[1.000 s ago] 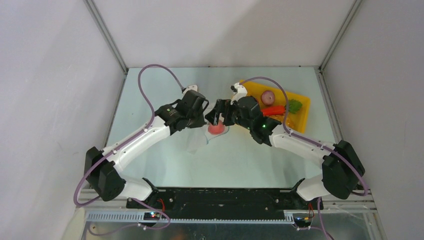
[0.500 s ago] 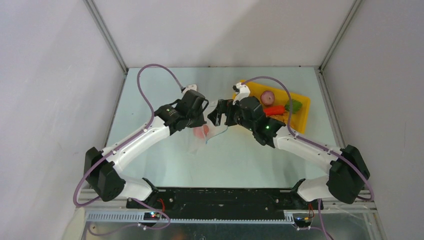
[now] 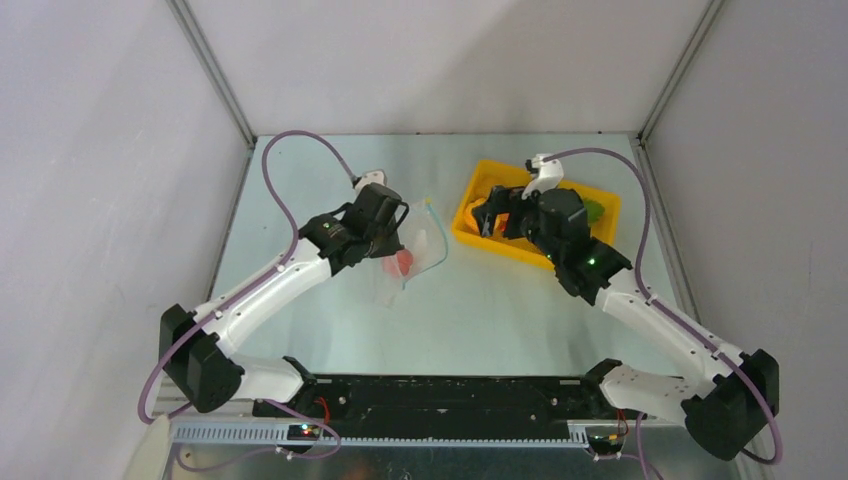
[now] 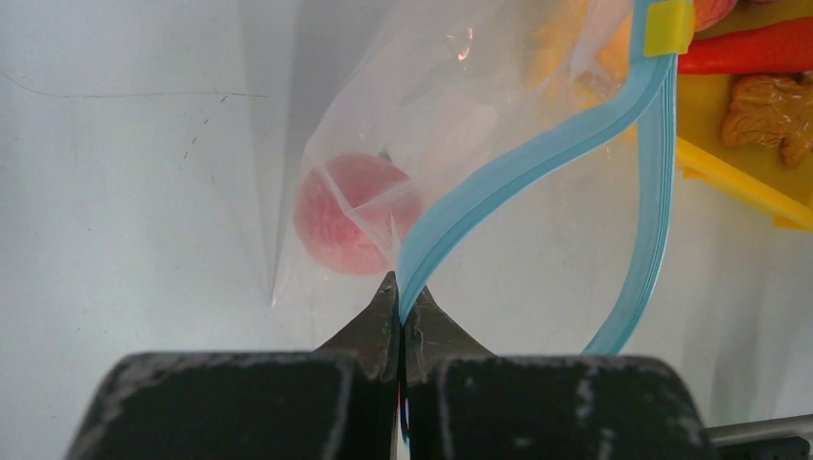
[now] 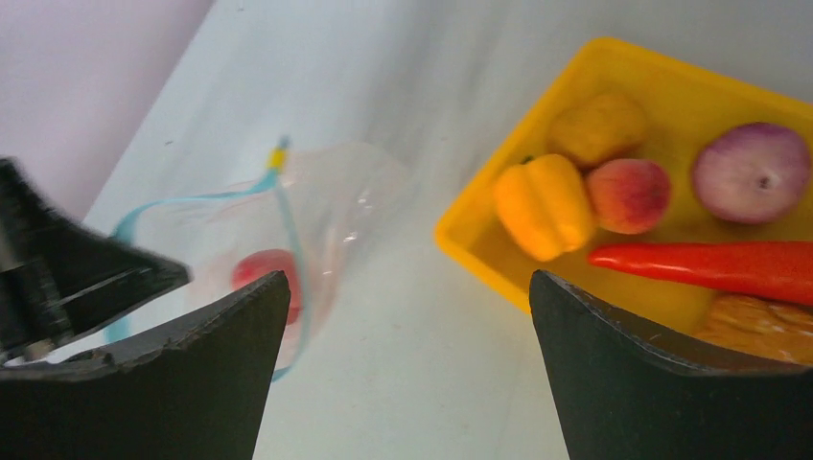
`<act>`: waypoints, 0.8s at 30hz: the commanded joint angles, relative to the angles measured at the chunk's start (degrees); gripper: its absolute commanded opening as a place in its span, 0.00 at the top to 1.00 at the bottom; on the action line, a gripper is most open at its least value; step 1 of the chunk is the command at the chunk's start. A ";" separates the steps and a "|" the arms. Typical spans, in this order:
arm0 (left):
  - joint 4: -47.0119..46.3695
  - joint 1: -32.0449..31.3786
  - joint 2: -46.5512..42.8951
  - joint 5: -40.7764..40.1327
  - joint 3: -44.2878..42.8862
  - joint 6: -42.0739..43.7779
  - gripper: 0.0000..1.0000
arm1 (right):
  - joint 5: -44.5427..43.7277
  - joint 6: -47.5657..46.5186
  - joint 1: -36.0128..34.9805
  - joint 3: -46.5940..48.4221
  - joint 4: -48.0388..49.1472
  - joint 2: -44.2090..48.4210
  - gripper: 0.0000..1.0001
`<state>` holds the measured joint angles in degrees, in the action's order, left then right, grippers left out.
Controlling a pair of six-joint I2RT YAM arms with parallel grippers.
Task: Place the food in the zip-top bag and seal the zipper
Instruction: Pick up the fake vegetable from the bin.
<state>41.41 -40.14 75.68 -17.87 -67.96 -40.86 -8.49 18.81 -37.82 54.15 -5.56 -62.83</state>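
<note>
The clear zip-top bag (image 3: pixel 418 258) lies at mid table with its mouth standing open. One pink peach (image 3: pixel 403 262) lies inside it. My left gripper (image 3: pixel 399 234) is shut on the teal zipper (image 4: pixel 537 158) at the near end of the mouth, and holds that edge up; its jaw tips (image 4: pixel 401 287) pinch the strip just in front of the peach (image 4: pixel 350 216). My right gripper (image 3: pixel 488 216) is open and empty over the left end of the yellow tray (image 3: pixel 463 230). Between its fingers (image 5: pixel 407 287) I see bare table, with the bag (image 5: pixel 331 196) to the left.
The tray (image 5: pixel 479 244) holds a yellow pepper (image 5: pixel 543 203), a peach (image 5: pixel 628 195), a purple onion (image 5: pixel 752 172), a red carrot (image 5: pixel 729 267), an amber piece (image 5: pixel 762 324) and a yellow fruit (image 5: pixel 599 127). Walls close in the table on three sides.
My right gripper let the peach go into the bag, opened, and drew back right over the tray. My left gripper kept its hold on the zipper.
</note>
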 commanded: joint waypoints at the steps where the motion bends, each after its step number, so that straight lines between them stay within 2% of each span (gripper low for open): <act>1: -2.45 0.77 -1.57 -1.16 0.73 1.77 1.00 | 6.45 -3.57 6.06 -1.24 -1.76 -0.54 0.01; 8: -5.85 1.43 -1.99 0.61 3.04 1.89 1.00 | 13.28 -14.12 12.16 -1.24 3.58 -9.00 0.01; 13: -8.04 1.61 -2.80 1.56 4.85 2.34 1.00 | 22.54 -20.74 16.89 -0.24 8.09 -15.48 0.01; 18: -10.12 1.75 -2.89 2.38 5.73 2.85 1.00 | 25.12 -29.30 17.22 5.44 6.02 -23.70 0.01; 24: -10.41 2.19 -2.31 2.69 5.67 3.15 1.00 | 26.99 -34.15 17.08 12.93 2.60 -33.00 0.03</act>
<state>33.45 -38.54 74.83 -15.81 -62.54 -38.96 15.51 -9.32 -20.58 61.01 -2.72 -91.57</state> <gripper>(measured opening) 0.007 0.979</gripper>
